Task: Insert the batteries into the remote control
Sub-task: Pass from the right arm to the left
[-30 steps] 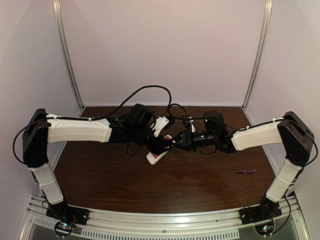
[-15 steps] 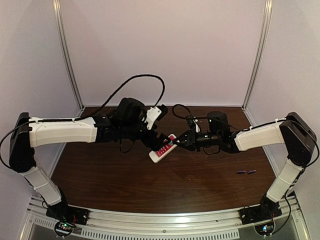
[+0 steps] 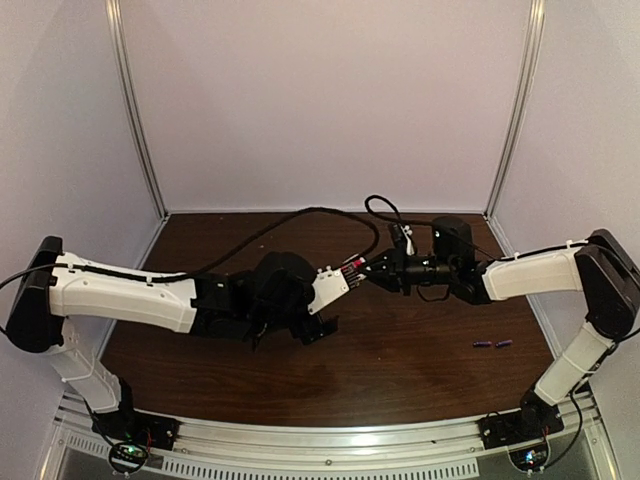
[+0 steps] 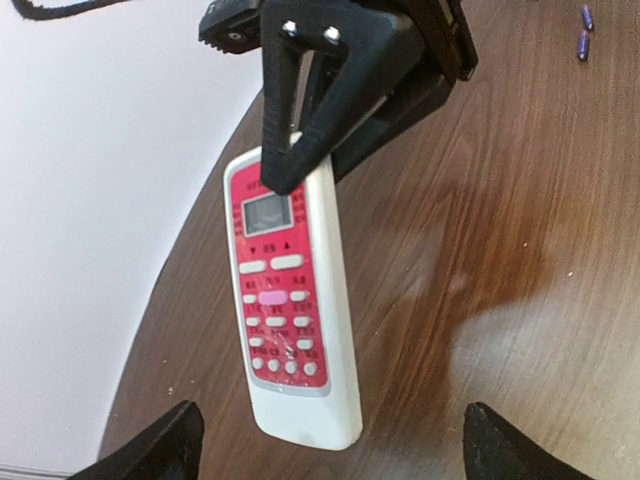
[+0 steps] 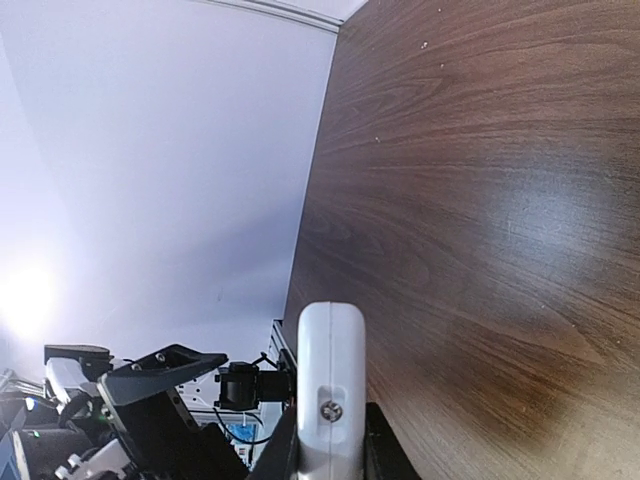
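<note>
The remote control (image 3: pixel 336 280) hangs in the air over the middle of the table, held at its top end by my right gripper (image 3: pixel 364 268). In the left wrist view its red face with pale buttons (image 4: pixel 282 312) shows, with the right gripper's black fingers (image 4: pixel 300 110) clamped on the display end. In the right wrist view I see the remote's white end (image 5: pixel 330 385) edge-on between my fingers. My left gripper (image 3: pixel 314 330) is open and empty below the remote's free end, its fingertips (image 4: pixel 150 450) wide apart. The two batteries (image 3: pixel 492 344) lie on the table at the right; they also show in the left wrist view (image 4: pixel 584 30).
The dark wooden table (image 3: pixel 400 370) is enclosed by pale walls with metal corner posts (image 3: pixel 515 110). Black cables (image 3: pixel 300 215) loop over the back of the table behind both wrists. The left arm's body (image 5: pixel 150 395) sits low at the left in the right wrist view.
My left gripper has let go of the remote, drawn back toward the near side and dropped lower. My right gripper has carried the remote up and a little to the right.
</note>
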You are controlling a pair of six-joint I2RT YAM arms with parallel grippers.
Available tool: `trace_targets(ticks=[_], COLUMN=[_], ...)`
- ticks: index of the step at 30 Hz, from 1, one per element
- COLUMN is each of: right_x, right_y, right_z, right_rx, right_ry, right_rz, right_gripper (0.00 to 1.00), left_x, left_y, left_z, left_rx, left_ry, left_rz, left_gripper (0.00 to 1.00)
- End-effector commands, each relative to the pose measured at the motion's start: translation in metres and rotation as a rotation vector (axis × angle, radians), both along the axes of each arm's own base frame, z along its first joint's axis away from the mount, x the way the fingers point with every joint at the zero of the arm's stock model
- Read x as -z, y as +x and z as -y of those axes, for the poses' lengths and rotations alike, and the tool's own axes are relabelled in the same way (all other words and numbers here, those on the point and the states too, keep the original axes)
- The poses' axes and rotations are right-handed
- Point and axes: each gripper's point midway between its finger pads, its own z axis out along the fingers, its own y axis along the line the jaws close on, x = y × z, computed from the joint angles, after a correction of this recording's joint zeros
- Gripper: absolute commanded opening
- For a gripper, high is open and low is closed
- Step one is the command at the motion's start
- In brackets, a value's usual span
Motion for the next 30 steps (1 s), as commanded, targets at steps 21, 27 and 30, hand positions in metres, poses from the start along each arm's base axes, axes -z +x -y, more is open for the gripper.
trace_targets(ticks=[21, 27, 30], right_x=[-0.025, -0.021, -0.020], right_y=[-0.021, -0.026, -0.028], right_z=[0.004, 0.002, 0.003], right_rx=[0.013, 0.001, -0.001], right_ry=[0.226, 0.220, 0.220], right_rz=[-0.168, -0.186, -0.190], right_gripper=[0.00, 0.00, 0.00], left_x=[0.006, 0.001, 0.001], left_y=[0.026, 0.028, 0.028], left_z=[0.007, 0.008, 0.008], left_rx=[-0.106, -0.114, -0.114], left_ry=[0.373, 0.377, 0.386], left_rz=[0.504, 0.537, 0.545], left_gripper=[0.52, 0.30, 0.18])
